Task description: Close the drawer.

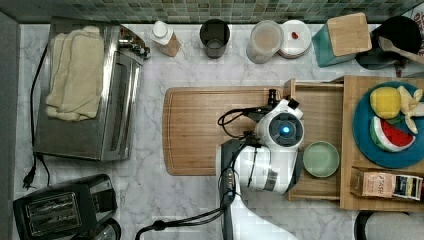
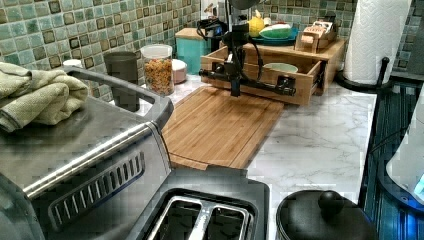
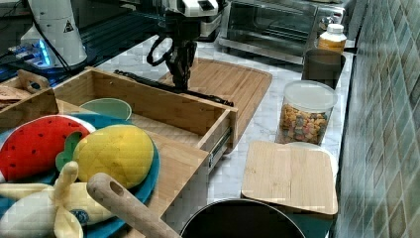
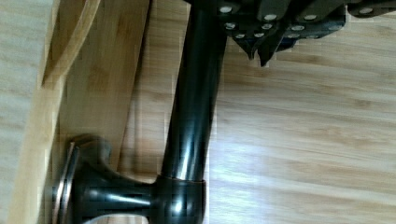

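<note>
The drawer (image 1: pixel 316 107) stands pulled out of the wooden cabinet toward the top view's left, with a green bowl (image 1: pixel 320 159) inside. Its front panel (image 2: pixel 252 76) carries a long black bar handle (image 2: pixel 262 86). My gripper (image 2: pixel 234 93) hangs straight down on the cutting-board side of that handle (image 3: pixel 210 97), right beside it. In the wrist view the fingertips (image 4: pixel 267 52) sit close together and shut, and the handle (image 4: pixel 191 102) runs alongside them, not between them. In the right view the gripper (image 3: pixel 181 84) reaches just below the bar.
A large grooved cutting board (image 1: pixel 210 130) lies in front of the drawer. The cabinet top (image 1: pixel 352 130) bears a blue plate (image 1: pixel 387 155) of toy fruit and a tea box (image 1: pixel 385 184). A toaster oven (image 1: pixel 85 90), a toaster (image 1: pixel 65 210), a jar (image 2: pixel 157 68) and a cup (image 1: pixel 215 37) ring the counter.
</note>
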You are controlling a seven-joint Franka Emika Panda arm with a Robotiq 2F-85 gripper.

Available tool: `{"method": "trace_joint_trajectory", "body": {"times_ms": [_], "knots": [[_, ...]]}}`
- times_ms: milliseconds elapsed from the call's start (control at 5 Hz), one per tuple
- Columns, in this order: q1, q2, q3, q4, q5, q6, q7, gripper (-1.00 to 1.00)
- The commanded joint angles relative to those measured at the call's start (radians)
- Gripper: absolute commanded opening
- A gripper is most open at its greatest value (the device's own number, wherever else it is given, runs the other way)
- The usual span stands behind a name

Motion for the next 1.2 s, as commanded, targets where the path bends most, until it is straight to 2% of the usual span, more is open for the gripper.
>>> {"method": "trace_joint_trajectory", "body": {"times_ms": [200, 600, 800, 1000, 1200], "knots": [[-0.156, 0.12, -0.157, 0.308, 0.043, -0.079, -0.152, -1.0], [-0.238, 0.169, -0.172, 0.431, 0.022, -0.119, -0.232, -1.0], [-0.254, 0.155, -0.179, 0.439, 0.012, -0.122, -0.261, -1.0], [-0.267, 0.135, -0.174, 0.425, 0.023, -0.112, -0.268, -1.0], [-0.277, 0.087, -0.172, 0.347, 0.062, -0.017, -0.31, -1.0]]}}
